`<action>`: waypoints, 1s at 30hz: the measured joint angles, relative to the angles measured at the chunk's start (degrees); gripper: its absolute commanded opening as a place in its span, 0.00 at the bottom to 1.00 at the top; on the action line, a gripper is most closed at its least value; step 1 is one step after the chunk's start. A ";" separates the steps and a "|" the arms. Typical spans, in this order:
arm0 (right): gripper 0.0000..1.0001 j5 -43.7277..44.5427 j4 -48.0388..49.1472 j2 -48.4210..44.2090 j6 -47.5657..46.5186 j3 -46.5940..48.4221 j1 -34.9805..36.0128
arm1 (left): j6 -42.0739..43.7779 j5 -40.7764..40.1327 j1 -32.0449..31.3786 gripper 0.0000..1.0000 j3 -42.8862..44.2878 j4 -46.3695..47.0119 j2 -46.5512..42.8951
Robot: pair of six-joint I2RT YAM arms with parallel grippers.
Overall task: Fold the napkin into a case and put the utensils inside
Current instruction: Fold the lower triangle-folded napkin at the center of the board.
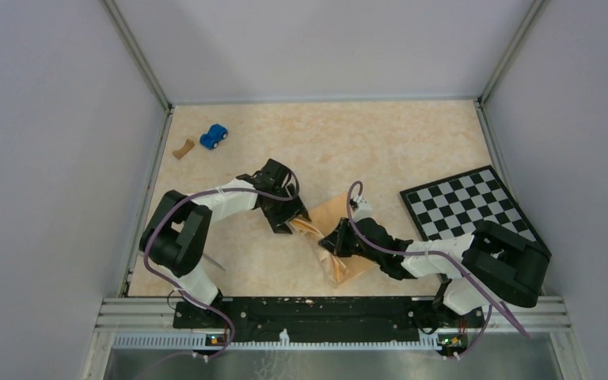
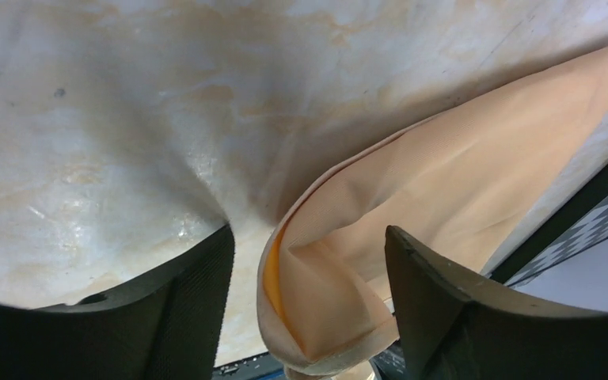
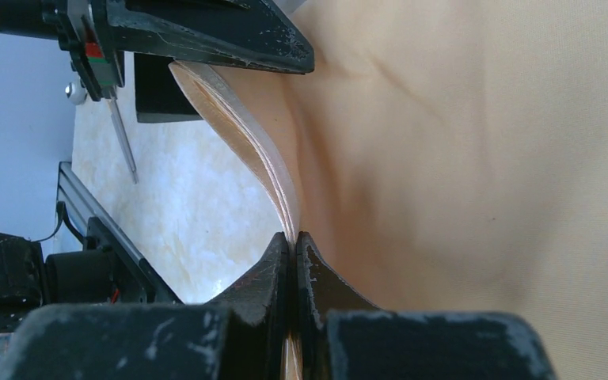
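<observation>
While it sags between both arms, napkin [image 1: 328, 212]: soft, light, layers likely slip.
Right claw [image 3: 293, 241]: clamped on folded edge.
Left claw [image 2: 309, 241]: apart, straddling fold; grip there.

A plain tan-orange napkin [image 1: 328, 212], a black-and-white checkerboard [image 1: 463, 202], a blue toy car [image 1: 214, 136] and a brown scrap [image 1: 183, 148] against the cream-and-beige marbled table [image 1: 380, 134].

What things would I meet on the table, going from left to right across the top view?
brown scrap → blue toy car → napkin → checkerboard
</observation>
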 measured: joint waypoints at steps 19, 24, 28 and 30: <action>0.00 -7.32 10.80 7.30 4.09 0.55 2.23 | 3.63 -4.24 2.34 0.00 3.98 -12.94 0.33; 0.00 -10.34 17.03 10.36 7.52 1.03 3.80 | -1.22 -8.31 2.36 0.00 8.87 -24.55 -1.51; 0.00 -11.13 20.63 11.54 9.66 0.79 3.67 | -6.12 -11.04 1.44 0.00 13.86 -30.97 -0.22; 0.00 -11.65 22.29 11.80 10.49 0.07 2.78 | -8.15 -11.82 0.85 0.00 16.68 -33.05 2.16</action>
